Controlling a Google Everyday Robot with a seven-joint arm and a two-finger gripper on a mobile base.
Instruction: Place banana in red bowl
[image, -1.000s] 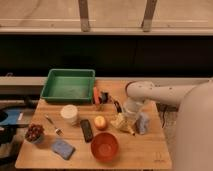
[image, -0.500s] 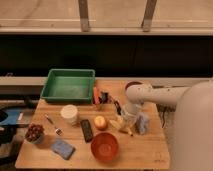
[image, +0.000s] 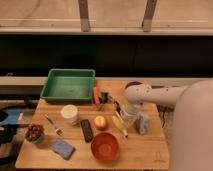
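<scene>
Gripper (image: 120, 112) dipped slightly over banana (image: 119, 125), grip we can't tell; red bowl (image: 105, 146) bare, front edge; front-right corner free.

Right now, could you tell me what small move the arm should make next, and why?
Probably raise the pincer to lift the banana. The banana lies on the table, not in the red bowl, and the pincer has closed at the banana's far end, so it looks placed for a short lift.
</scene>
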